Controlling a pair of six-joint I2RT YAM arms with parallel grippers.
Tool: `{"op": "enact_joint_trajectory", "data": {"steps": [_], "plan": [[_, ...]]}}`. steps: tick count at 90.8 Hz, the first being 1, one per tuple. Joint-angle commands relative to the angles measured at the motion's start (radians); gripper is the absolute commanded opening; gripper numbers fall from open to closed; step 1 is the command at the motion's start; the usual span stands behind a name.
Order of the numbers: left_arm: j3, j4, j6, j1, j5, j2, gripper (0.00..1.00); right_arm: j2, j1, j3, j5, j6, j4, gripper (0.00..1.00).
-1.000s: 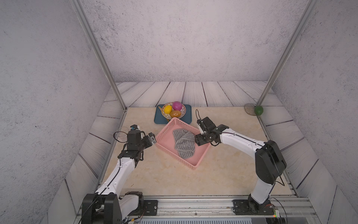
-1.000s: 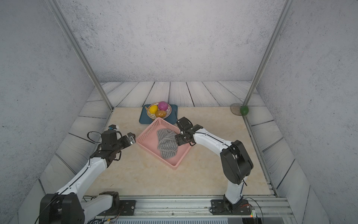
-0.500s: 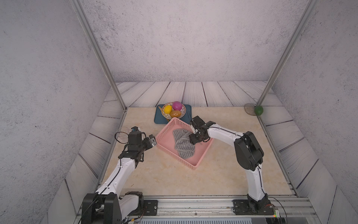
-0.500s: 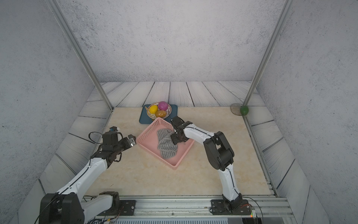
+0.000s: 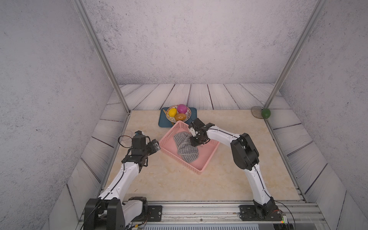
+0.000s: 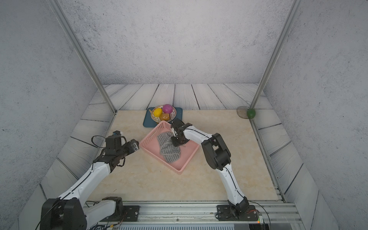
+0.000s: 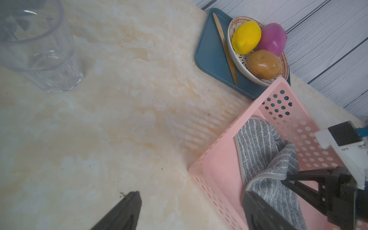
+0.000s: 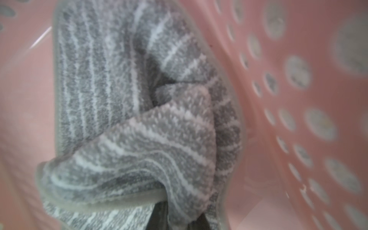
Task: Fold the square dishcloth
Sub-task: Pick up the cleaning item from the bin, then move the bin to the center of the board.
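The square dishcloth (image 5: 186, 148) (image 6: 169, 149), grey with thin white stripes, lies crumpled inside the pink perforated basket (image 5: 207, 161) (image 6: 187, 160). My right gripper (image 5: 194, 141) (image 6: 176, 142) reaches down into the basket and is shut on a raised fold of the dishcloth (image 8: 139, 99). In the right wrist view the fold is pinched in the right gripper (image 8: 178, 219). My left gripper (image 5: 155, 147) (image 6: 133, 146) (image 7: 191, 215) hovers open at the basket's left wall (image 7: 217, 175), holding nothing. One of its fingers (image 7: 260, 211) stands in front of the dishcloth (image 7: 264, 147).
A blue tray (image 5: 164, 121) behind the basket carries a bowl (image 5: 171, 119) of fruit and a wooden utensil (image 7: 225, 45). A clear glass (image 5: 125, 137) (image 7: 39, 49) stands by the left arm. A green ball (image 5: 265, 113) sits at the back right post.
My right gripper has swung left into the basket, gone down onto the dishcloth and shut on a fold of it. The left arm has hardly moved.
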Motion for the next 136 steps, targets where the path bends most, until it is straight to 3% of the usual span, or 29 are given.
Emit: {"op": "enact_joint_trajectory", "data": {"steps": [1,18,28,51,75,108,118,136], "plan": [[0.034,-0.032,-0.006,-0.003,-0.001,0.009,0.85,0.048,0.032,0.07,-0.077,0.022,-0.033,0.1],[0.064,-0.073,-0.008,-0.004,0.01,-0.004,0.78,0.101,0.068,0.201,-0.107,0.025,-0.086,0.0],[0.084,-0.093,-0.006,-0.005,0.019,-0.018,0.74,0.093,0.074,0.259,-0.089,0.024,-0.131,0.0],[0.126,-0.106,0.006,-0.017,0.096,-0.055,0.67,-0.095,0.074,0.223,0.069,0.002,-0.177,0.0],[0.199,-0.139,0.054,-0.177,0.026,-0.091,0.67,-0.391,0.072,-0.006,0.363,0.025,-0.13,0.0],[0.27,-0.136,0.105,-0.339,0.003,-0.033,0.67,-0.743,0.041,-0.354,0.926,0.11,-0.066,0.0],[0.276,-0.124,0.096,-0.349,0.019,-0.015,0.7,-0.774,-0.046,-0.393,0.908,0.156,-0.1,0.0],[0.282,-0.116,0.097,-0.359,0.024,-0.002,0.73,-0.718,-0.222,-0.422,0.678,0.148,-0.073,0.0]]}}
